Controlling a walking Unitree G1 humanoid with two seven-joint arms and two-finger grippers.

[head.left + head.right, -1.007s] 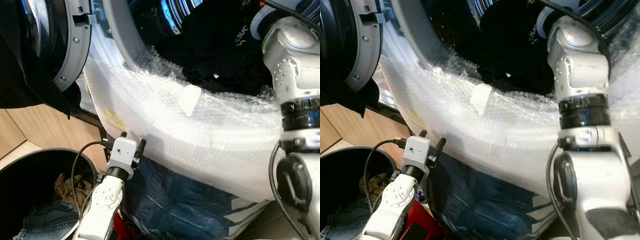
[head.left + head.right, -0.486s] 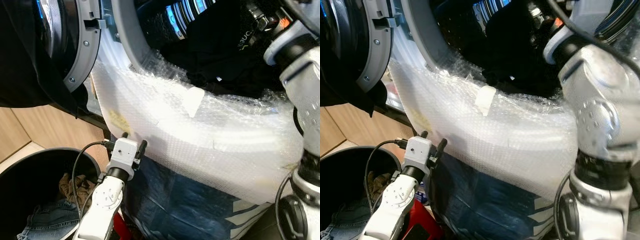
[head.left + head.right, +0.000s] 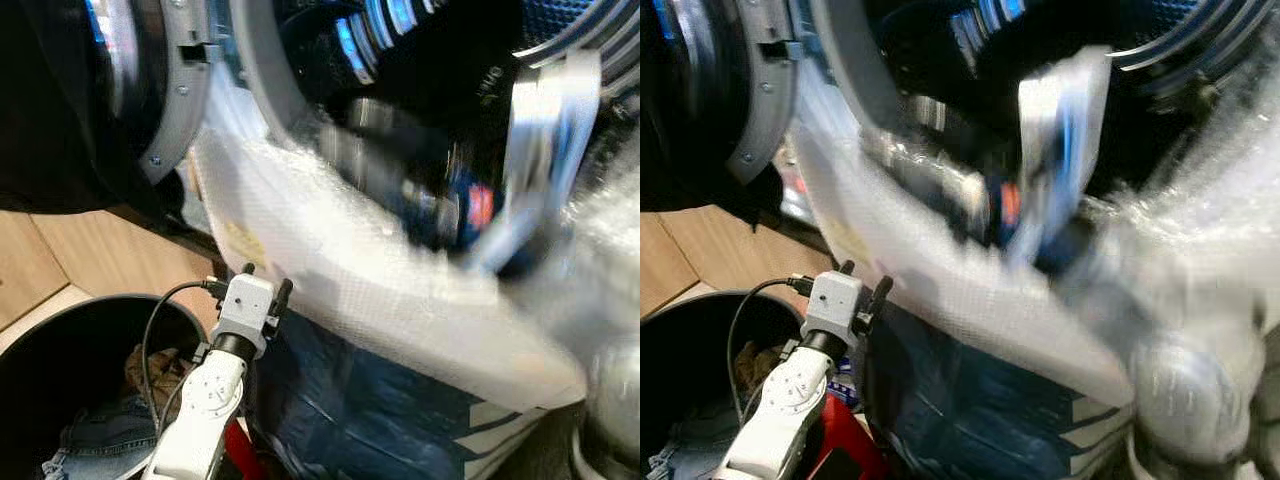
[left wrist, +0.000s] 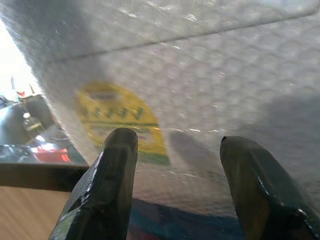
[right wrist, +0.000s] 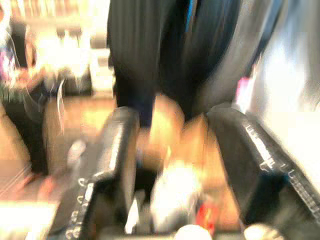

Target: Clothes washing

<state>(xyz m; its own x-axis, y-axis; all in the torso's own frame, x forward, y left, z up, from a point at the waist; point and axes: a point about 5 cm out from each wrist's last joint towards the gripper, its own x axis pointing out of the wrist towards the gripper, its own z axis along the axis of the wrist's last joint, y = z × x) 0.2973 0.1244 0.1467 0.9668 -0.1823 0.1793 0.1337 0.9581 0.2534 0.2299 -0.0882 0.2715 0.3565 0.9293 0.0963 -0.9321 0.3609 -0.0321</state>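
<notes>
Right arm has swung across the washer opening since half a second ago, when it stood upright at the 3 o'clock edge of the head views; it now shows as a heavy motion smear lying across the drum mouth, too blurred to read its pose. Right gripper, seen from its wrist camera, has its two black fingers spread wide with nothing between them; behind them hangs dark fabric, with wooden floor beyond, all blurred. Left gripper holds the same place as before, at about 7 o'clock in the head views, pointing up at the bubble wrap that covers the machine's front; its fingers are apart and empty, just short of a yellow sticker under the wrap. Dark clothes lie inside the drum, at 12 to 1 o'clock. Washer door stands open at 10 o'clock. Black bin at 8 o'clock holds jeans and a tan garment. Blue bag sits below the wrap.
</notes>
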